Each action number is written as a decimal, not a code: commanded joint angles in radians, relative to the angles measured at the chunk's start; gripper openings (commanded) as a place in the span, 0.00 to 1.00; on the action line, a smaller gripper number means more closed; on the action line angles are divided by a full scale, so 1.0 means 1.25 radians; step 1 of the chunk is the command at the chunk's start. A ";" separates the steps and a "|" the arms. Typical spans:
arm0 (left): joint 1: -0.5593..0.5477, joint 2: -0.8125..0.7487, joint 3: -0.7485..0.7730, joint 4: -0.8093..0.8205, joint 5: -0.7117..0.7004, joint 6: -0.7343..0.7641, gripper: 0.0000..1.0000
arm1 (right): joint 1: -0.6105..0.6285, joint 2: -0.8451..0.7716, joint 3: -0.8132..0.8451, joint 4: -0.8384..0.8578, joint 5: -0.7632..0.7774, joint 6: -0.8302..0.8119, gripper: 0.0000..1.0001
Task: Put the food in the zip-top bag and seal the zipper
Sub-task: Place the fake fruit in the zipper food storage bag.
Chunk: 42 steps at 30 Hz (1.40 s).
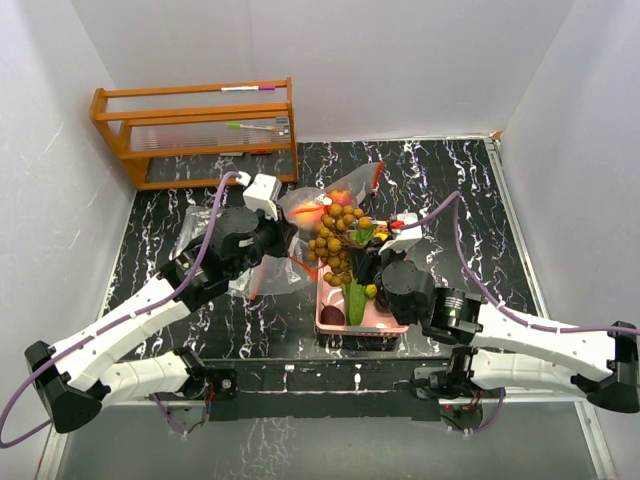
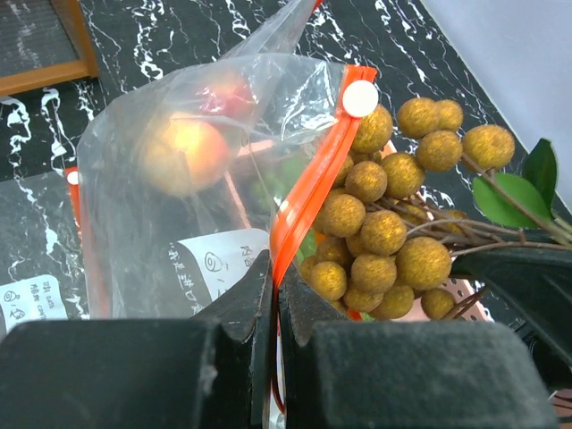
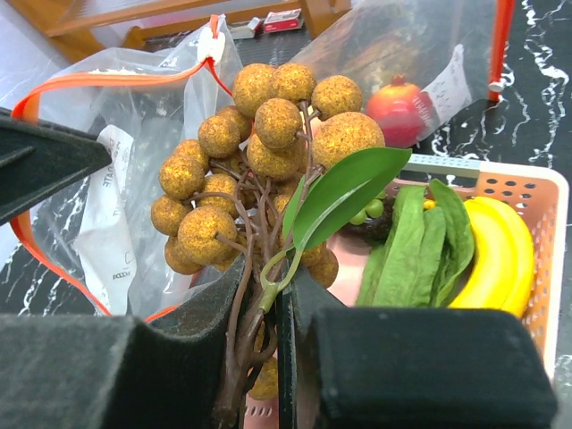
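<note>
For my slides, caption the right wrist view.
Right gripper holds a longan bunch by its stems at the open zip-top bag; bananas in pink basket.

One longan bunch (image 3: 268, 152), more than one bag (image 2: 179, 223) (one basket (image 3: 529, 189))

White shells (image 1: 120, 338), black joints (image 1: 405, 285), purple cables (image 1: 458, 215); left end effector (image 2: 275, 268) and right end effector (image 3: 284, 288) black.

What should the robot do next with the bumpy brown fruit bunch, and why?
Probably ease the longan bunch forward into the zip-top bag. The right end effector pinches its stems right at the bag's mouth, and the left end effector grips the orange zipper edge, holding that mouth open.
</note>
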<state>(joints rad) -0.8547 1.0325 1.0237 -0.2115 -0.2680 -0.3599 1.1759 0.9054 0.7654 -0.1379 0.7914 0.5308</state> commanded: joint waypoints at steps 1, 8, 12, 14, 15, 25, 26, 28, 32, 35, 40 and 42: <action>-0.001 -0.010 -0.022 0.039 0.018 -0.005 0.00 | -0.001 -0.023 0.072 -0.057 0.072 -0.029 0.08; -0.001 0.005 -0.043 0.051 0.010 0.001 0.00 | -0.001 -0.026 0.127 -0.149 0.057 -0.049 0.08; -0.001 0.024 -0.069 0.080 0.007 0.001 0.00 | -0.001 -0.097 0.118 -0.025 -0.016 -0.091 0.08; -0.001 0.032 -0.077 0.092 0.011 0.000 0.00 | -0.001 -0.125 0.122 0.014 -0.051 -0.106 0.08; -0.001 0.035 -0.078 0.096 0.013 -0.001 0.00 | -0.001 -0.136 0.124 0.032 -0.068 -0.113 0.08; 0.000 0.046 -0.066 0.106 0.024 -0.002 0.00 | -0.001 -0.149 0.066 0.201 -0.234 -0.126 0.08; 0.000 0.044 -0.062 0.105 0.027 -0.003 0.00 | -0.001 -0.150 0.049 0.222 -0.248 -0.116 0.08; -0.001 0.036 -0.052 0.104 0.039 -0.005 0.00 | -0.001 -0.154 0.014 0.270 -0.263 -0.101 0.08; -0.001 0.015 -0.038 0.103 0.058 -0.012 0.00 | -0.001 -0.158 -0.049 0.372 -0.300 -0.082 0.08; -0.001 0.004 -0.031 0.097 0.062 -0.016 0.00 | -0.001 -0.144 -0.076 0.425 -0.314 -0.069 0.08; -0.001 -0.016 -0.028 0.095 0.072 -0.028 0.00 | -0.001 -0.110 -0.141 0.504 -0.293 -0.040 0.08; 0.000 -0.025 -0.027 0.097 0.078 -0.032 0.00 | -0.001 -0.092 -0.162 0.517 -0.276 -0.035 0.08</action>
<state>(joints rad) -0.8528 1.0454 0.9409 -0.1131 -0.2073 -0.3763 1.1755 0.7574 0.6064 0.3740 0.4397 0.4545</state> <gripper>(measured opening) 0.007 0.147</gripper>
